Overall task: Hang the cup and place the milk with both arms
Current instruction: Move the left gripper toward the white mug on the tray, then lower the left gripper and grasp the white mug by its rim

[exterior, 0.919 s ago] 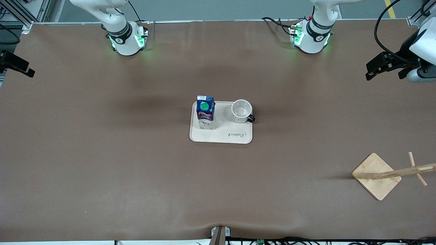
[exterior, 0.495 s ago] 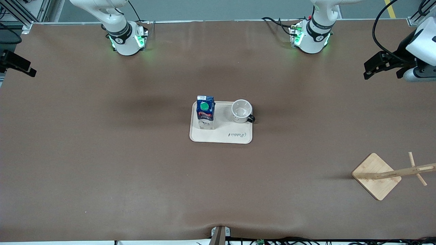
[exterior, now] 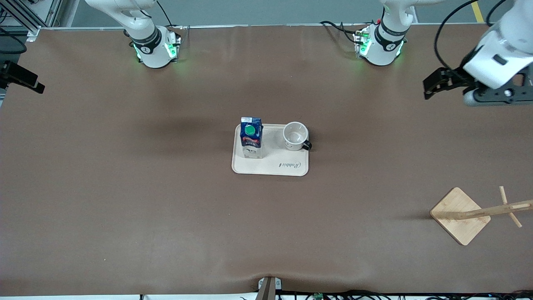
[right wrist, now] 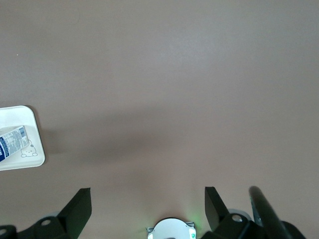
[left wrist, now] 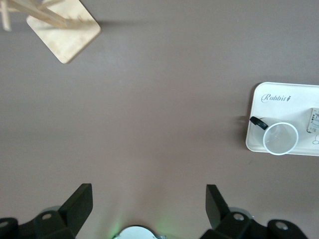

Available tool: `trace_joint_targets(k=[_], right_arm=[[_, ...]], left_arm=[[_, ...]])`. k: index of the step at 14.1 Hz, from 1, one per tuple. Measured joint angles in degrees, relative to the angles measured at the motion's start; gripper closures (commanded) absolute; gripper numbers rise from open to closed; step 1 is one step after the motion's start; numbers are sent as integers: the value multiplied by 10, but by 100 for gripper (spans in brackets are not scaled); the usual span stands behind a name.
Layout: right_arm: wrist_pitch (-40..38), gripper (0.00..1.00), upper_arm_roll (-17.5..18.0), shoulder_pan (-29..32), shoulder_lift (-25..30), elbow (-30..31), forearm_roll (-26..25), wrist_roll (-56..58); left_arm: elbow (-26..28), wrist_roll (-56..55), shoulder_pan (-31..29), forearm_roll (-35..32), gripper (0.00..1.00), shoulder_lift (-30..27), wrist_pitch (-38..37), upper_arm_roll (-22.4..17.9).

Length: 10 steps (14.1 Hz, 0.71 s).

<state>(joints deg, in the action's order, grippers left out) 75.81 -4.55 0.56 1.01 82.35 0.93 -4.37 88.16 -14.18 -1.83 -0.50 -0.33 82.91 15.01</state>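
Note:
The white cup (exterior: 295, 136) stands upright on a cream tray (exterior: 270, 167), its black handle toward the left arm's end. The blue milk carton (exterior: 251, 137) with a green cap stands beside it on the tray, toward the right arm's end. My left gripper (exterior: 431, 85) is open and empty, over bare table at the left arm's end. Its wrist view shows its gripper (left wrist: 148, 204), the cup (left wrist: 280, 138) and the tray (left wrist: 279, 99). My right gripper (exterior: 25, 79) is open and empty at the right arm's end. Its wrist view shows its gripper (right wrist: 148, 204) and part of the milk (right wrist: 12, 142).
A wooden hanging rack (exterior: 460, 214) with a square base and pegs stands at the left arm's end, nearer the front camera than the tray. It also shows in the left wrist view (left wrist: 64, 30). The table is covered by a brown mat (exterior: 166, 208).
My left gripper has moved in from the table's end toward the tray. The right gripper has barely moved. The cup, milk and tray have stayed put.

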Motion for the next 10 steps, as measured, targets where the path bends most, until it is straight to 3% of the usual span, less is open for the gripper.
trace_joint_targets(k=[6,10], right_arm=[[-1,0,0,0,0,0,0,0],[-1,0,0,0,0,0,0,0]], left_arm=[[106,-183,3,0,0,10,92,95],[193,-356,5,0,0,26,207,166]])
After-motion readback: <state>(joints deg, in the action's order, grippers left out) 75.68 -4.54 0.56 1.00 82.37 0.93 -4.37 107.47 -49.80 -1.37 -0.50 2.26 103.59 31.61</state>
